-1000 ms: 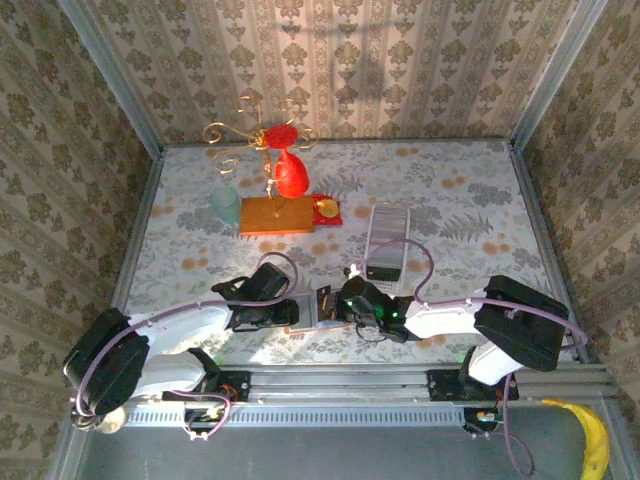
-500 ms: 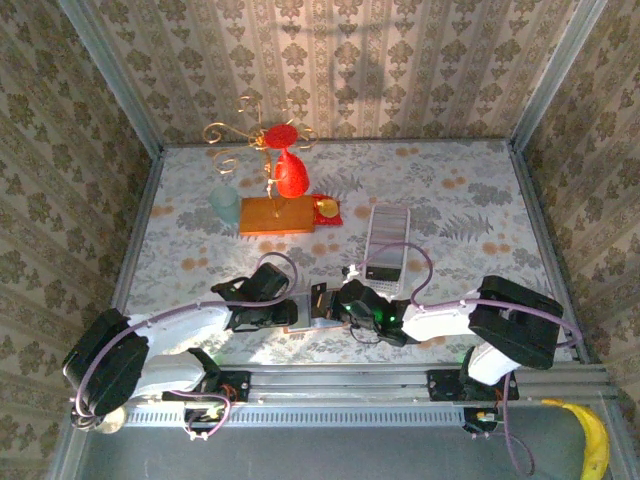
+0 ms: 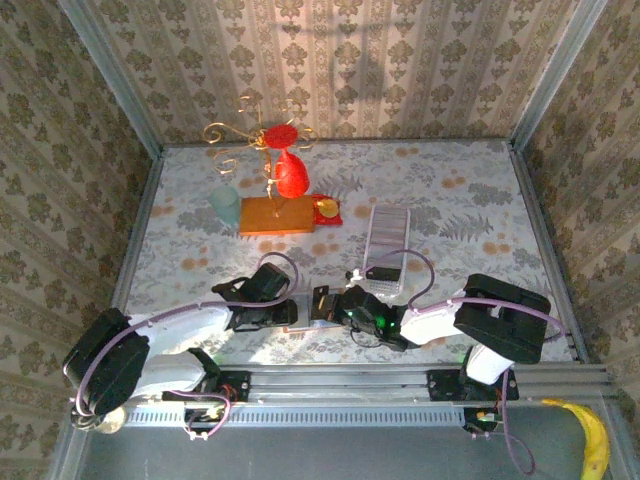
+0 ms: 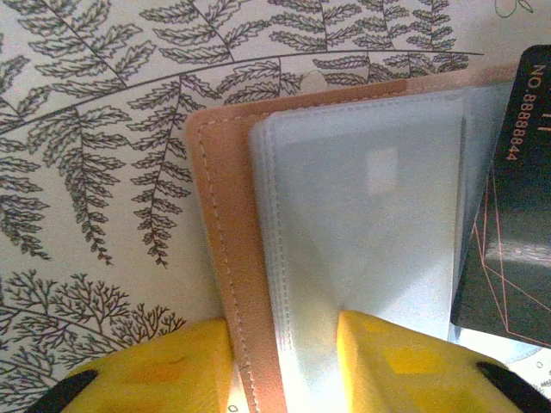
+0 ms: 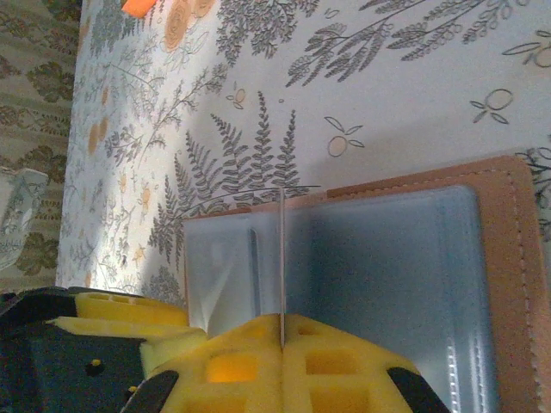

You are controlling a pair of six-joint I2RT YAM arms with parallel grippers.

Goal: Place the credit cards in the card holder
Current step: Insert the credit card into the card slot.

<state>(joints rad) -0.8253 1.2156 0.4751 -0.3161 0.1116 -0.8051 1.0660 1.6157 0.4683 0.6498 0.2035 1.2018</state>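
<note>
1. One tan card holder lies open on the counter near its front edge, clear sleeves facing up.
2. One dark credit card stands edge-on over the sleeves, pinched in the clenched right hand.
3. Two yellow fingers of the left hand straddle the holder's stitched edge; I cannot tell whether they grip it.
4. Farther back, a long white tray holds at least one dark card at its near end.

I have both arms stretched low toward lower centre; the left gripper has its fingers apart, the right gripper pinches a thin dark plastic card.
</note>
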